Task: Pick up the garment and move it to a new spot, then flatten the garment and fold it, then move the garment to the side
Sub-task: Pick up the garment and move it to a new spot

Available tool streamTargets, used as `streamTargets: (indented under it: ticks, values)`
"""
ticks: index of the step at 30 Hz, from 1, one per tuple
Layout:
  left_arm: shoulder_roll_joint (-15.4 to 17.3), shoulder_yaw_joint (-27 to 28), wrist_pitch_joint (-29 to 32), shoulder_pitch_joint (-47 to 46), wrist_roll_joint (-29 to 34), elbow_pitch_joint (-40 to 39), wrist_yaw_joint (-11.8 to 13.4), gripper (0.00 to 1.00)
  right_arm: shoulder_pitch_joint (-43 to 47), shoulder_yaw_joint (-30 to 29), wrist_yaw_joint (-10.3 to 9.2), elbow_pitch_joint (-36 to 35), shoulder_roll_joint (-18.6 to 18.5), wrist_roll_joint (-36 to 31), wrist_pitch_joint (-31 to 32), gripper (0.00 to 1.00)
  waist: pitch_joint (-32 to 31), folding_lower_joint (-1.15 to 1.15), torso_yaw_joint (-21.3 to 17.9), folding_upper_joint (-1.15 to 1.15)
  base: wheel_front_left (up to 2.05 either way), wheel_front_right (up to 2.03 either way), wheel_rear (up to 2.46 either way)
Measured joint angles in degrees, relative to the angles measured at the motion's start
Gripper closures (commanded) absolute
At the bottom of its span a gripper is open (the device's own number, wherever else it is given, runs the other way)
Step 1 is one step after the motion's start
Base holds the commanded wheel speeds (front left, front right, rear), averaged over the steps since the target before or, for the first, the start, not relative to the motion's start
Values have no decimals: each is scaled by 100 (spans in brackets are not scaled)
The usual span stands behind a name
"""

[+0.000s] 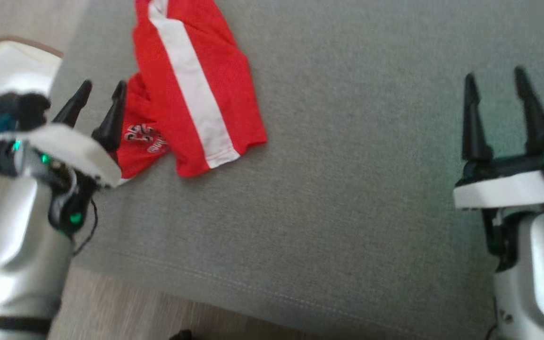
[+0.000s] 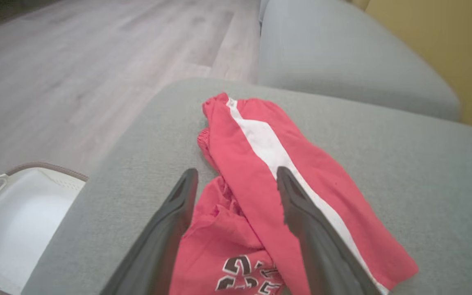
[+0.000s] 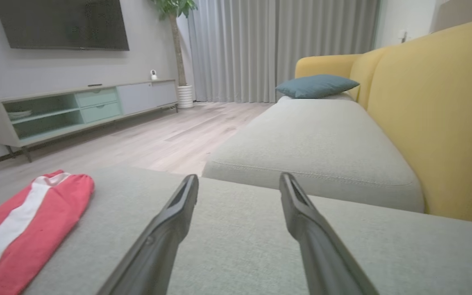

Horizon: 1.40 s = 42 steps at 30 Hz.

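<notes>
The garment point(image 1: 191, 89) is a pair of red shorts with a white side stripe and a number print, lying bunched and partly folded over on the grey sofa cushion point(image 1: 328, 198), at the upper left of the head view. My left gripper point(image 1: 103, 89) stands open at the garment's left edge, above it, holding nothing. In the left wrist view the garment point(image 2: 256, 184) lies between and beyond the left gripper point(image 2: 236, 176). My right gripper point(image 1: 496, 82) is open over bare cushion far to the right. The right wrist view has the garment point(image 3: 27, 221) at its lower left, apart from the right gripper point(image 3: 239, 180).
A white basket point(image 1: 3, 75) stands on the wooden floor point(image 1: 125, 307) beside the cushion's left edge. A second grey seat cushion point(image 3: 314, 151), a yellow sofa back point(image 3: 436, 119) and a blue pillow point(image 3: 316, 85) lie beyond. A TV cabinet point(image 3: 76, 108) stands by the far wall.
</notes>
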Motion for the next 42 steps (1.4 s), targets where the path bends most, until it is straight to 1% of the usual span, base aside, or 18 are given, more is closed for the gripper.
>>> streamTargets:
  ticks: [2,4,6,11,15,16,17,18,20,24,29,34,38,42]
  values:
    - [181,-391,415,-397,-246,243,-1,0,-71,-99,1,-305,0,-103,154,0,205,0,-71,0,0,0,0]
    - [287,-654,833,-749,-568,564,-32,0,-149,-152,0,-592,-1,-162,289,0,402,0,-146,0,0,0,0]
    - [433,-970,1124,-1044,-676,858,-38,0,-230,-187,0,-811,-1,-174,398,0,587,0,-223,0,0,0,0]
    - [568,-1460,1533,-1652,-1205,1385,-42,0,-289,-145,1,-1104,-4,-222,555,0,968,1,-423,0,0,0,0]
    - [682,-1797,1648,-1980,-1523,1611,-42,0,-289,-119,1,-1203,-4,-264,614,0,1178,0,-555,0,0,0,0]
    - [724,-1846,1649,-2045,-1612,1640,-42,10,-289,-120,1,-1218,-4,-264,620,0,1213,1,-580,0,0,0,0]
    - [754,-1929,1670,-2113,-1716,1675,-42,69,-289,-121,1,-1228,-5,-264,620,0,1240,1,-602,0,0,0,0]
    - [776,-1989,1688,-2165,-1802,1689,-42,100,-289,-120,1,-1229,-5,-264,621,0,1258,1,-622,0,0,0,0]
    - [791,-2126,1625,-2237,-1968,1692,-43,100,-289,-120,1,-1225,-5,-264,621,0,1259,1,-648,0,0,0,0]
    - [786,-2323,1135,-2202,-2190,1790,-35,100,-291,-108,1,-1120,-5,-254,602,0,1127,1,-676,0,0,0,0]
    - [745,-2301,331,-2171,-2653,1711,-37,100,-286,-66,0,-839,-4,-76,427,0,810,0,-743,0,0,0,0]
    - [733,-2277,-250,-2055,-2909,1422,-38,100,-244,-86,0,-508,-3,125,224,0,391,0,-836,0,0,0,0]
    - [602,-2272,-491,-1802,-3078,1266,-36,100,-28,-84,1,-252,-2,245,80,0,1,0,-903,0,0,0,0]
    - [322,-2276,-647,-1602,-3142,1016,41,100,79,-90,0,-42,2,338,-29,0,-376,0,-994,0,0,0,0]
